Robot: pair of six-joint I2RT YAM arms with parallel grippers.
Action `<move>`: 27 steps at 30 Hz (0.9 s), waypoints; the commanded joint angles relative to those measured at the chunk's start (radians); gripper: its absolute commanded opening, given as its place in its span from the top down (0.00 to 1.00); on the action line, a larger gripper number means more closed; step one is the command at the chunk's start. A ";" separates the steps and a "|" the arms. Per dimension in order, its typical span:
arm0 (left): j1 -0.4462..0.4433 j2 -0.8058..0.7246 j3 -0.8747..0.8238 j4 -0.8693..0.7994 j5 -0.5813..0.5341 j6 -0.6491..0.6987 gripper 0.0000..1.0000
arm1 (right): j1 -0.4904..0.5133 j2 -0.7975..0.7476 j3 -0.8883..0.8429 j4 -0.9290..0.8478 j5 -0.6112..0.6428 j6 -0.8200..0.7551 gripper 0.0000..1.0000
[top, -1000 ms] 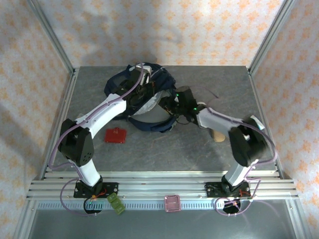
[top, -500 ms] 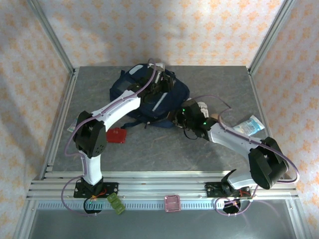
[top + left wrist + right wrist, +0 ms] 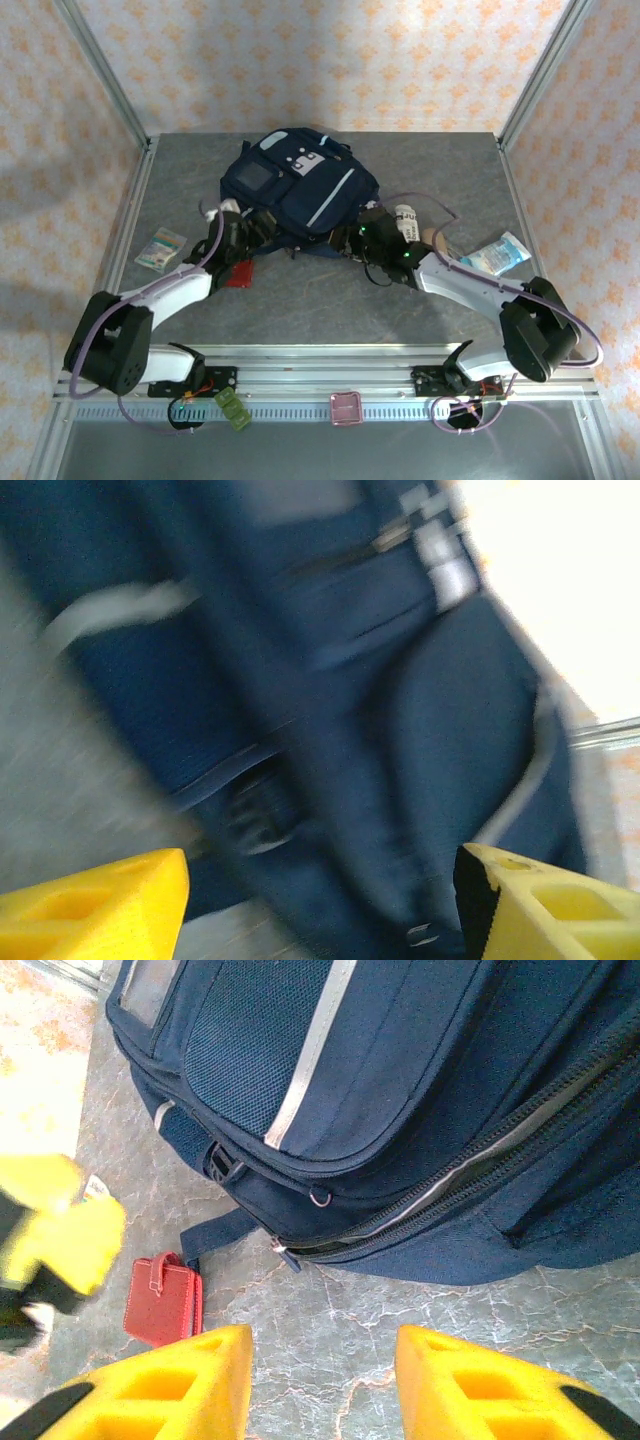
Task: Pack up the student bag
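While both arms lie low over the table (image 3: 330, 300), left gripper (image 3: 320, 900) with jaws spread wide and empty, student bag (image 3: 300, 190) just ahead of it, right gripper (image 3: 322, 1350) with jaws parted, holding nothing, bag's zipper edge just beyond, red wallet (image 3: 165, 1300) nearby.

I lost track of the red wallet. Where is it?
In the top view the wallet lies on the table's left half, just off the bag's near-left corner, beside the left gripper.

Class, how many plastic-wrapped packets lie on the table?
2. The left packet lies left of the student bag, the right packet to its right; others may be hidden.
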 commanded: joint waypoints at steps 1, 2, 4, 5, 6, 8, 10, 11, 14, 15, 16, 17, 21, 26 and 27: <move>0.020 0.086 -0.029 0.203 0.109 -0.122 0.28 | 0.006 0.012 0.002 0.051 -0.008 -0.012 0.59; 0.023 0.123 -0.019 0.211 0.110 -0.127 0.28 | 0.008 0.010 -0.001 0.055 -0.008 -0.008 0.59; 0.029 0.185 -0.001 0.249 0.119 -0.129 0.28 | 0.011 0.007 -0.004 0.055 -0.006 -0.001 0.59; 0.032 0.213 0.013 0.256 0.111 -0.130 0.27 | 0.012 0.003 -0.008 0.055 -0.004 0.002 0.59; 0.032 0.236 0.023 0.267 0.104 -0.127 0.27 | 0.013 -0.001 -0.013 0.055 0.000 0.006 0.59; 0.035 0.288 0.046 0.286 0.097 -0.129 0.27 | 0.014 -0.017 -0.031 0.063 0.007 0.015 0.59; 0.039 0.338 0.069 0.316 0.113 -0.138 0.28 | 0.014 -0.026 -0.046 0.067 0.018 0.024 0.59; 0.041 0.367 0.086 0.320 0.121 -0.141 0.30 | 0.014 -0.027 -0.051 0.068 0.020 0.026 0.59; 0.050 0.439 0.130 0.331 0.162 -0.145 0.45 | 0.014 -0.013 -0.054 0.070 0.016 0.030 0.59; 0.052 0.456 0.141 0.342 0.180 -0.149 0.55 | 0.014 -0.005 -0.052 0.068 0.015 0.029 0.59; 0.058 0.471 0.146 0.356 0.204 -0.157 0.70 | 0.016 0.004 -0.049 0.065 0.014 0.027 0.59; 0.065 0.480 0.148 0.369 0.227 -0.168 0.80 | 0.017 0.013 -0.046 0.061 0.014 0.024 0.59; 0.071 0.437 0.129 0.373 0.246 -0.170 1.00 | 0.032 0.056 -0.028 0.054 0.015 0.011 0.60; 0.077 0.311 0.101 0.343 0.255 -0.181 1.00 | 0.075 0.134 0.027 0.050 0.018 -0.024 0.60; 0.075 0.278 0.099 0.329 0.254 -0.187 1.00 | 0.088 0.154 0.046 0.045 0.020 -0.036 0.60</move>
